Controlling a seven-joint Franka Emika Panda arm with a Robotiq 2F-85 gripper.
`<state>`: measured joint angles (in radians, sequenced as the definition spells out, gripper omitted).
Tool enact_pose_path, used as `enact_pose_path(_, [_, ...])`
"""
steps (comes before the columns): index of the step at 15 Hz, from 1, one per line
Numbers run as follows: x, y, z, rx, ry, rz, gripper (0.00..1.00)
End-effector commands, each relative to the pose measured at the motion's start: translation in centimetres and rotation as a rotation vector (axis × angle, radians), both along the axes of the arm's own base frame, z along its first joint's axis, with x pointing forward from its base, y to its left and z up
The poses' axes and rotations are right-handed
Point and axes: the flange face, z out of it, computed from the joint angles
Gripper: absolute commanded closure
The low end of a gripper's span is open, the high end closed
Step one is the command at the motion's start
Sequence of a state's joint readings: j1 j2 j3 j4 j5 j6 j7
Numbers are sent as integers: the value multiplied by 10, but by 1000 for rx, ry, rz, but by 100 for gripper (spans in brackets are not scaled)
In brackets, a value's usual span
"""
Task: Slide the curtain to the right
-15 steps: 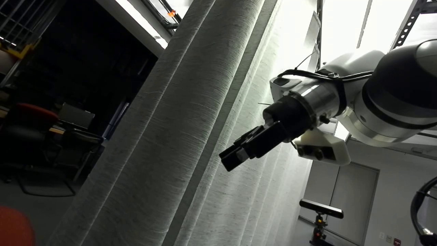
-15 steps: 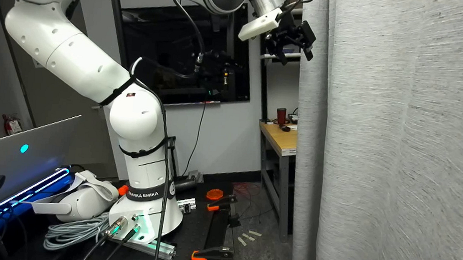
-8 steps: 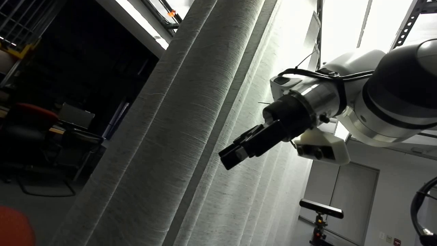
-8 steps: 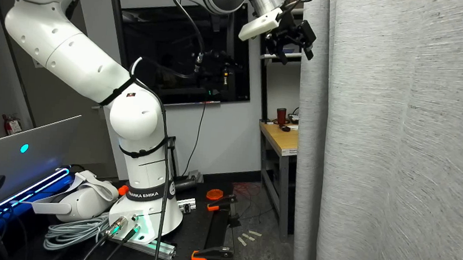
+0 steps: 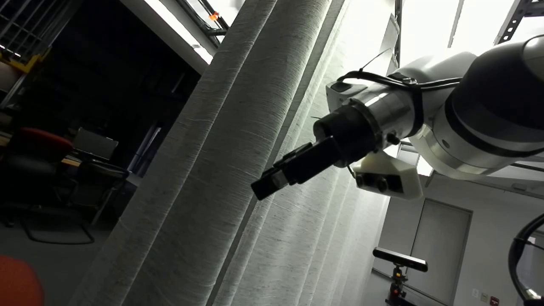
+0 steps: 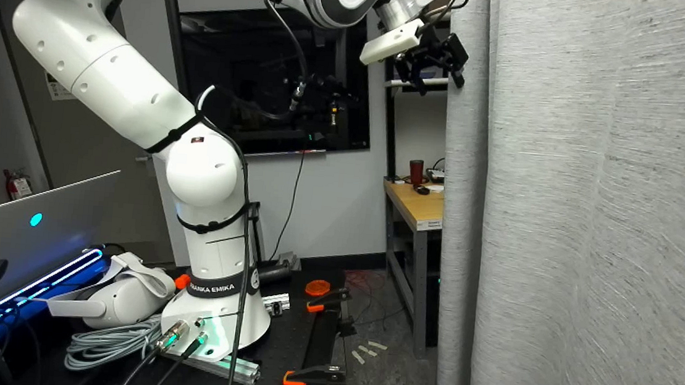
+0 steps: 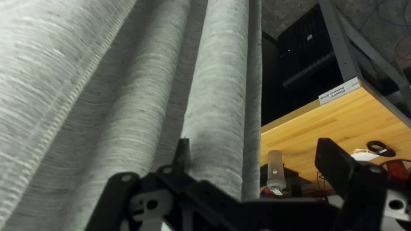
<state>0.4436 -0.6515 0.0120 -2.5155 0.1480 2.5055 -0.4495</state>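
The curtain is tall grey-white fabric with long vertical folds. It hangs in both exterior views [image 5: 238,140] [image 6: 564,206] and fills the left of the wrist view [image 7: 218,80]. My gripper is open and empty, its two black fingers spread apart. In an exterior view the gripper [image 5: 268,185] overlaps the curtain's folds. In an exterior view the gripper [image 6: 438,80] is high up by the curtain's edge. In the wrist view, the gripper's [image 7: 255,141] left finger lies in front of a fold near the curtain's edge. The right finger is beyond that edge. Whether the left finger touches the fabric cannot be told.
A wooden table [image 7: 305,128] stands beyond the curtain's edge, with a grey cylinder [image 7: 275,170] and cables on it. A red cup [image 6: 416,171] stands on it too. A camera on a stand [image 5: 399,259] is near the curtain. A wall screen [image 6: 271,81] hangs behind the arm.
In an exterior view my gripper has moved left and slightly up, across the curtain's folds. The curtain's edge has shifted slightly right in both exterior views. The gripper stays open.
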Motion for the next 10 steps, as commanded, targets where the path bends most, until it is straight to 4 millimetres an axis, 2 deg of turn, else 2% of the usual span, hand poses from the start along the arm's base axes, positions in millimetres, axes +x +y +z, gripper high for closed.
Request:
enact_pose_path(1, [9, 37, 22, 100, -81, 15, 0])
enact_pose_path(6, [8, 67, 51, 222, -261, 7, 0])
enact_pose_path(10, [8, 68, 60, 289, -389, -33, 0])
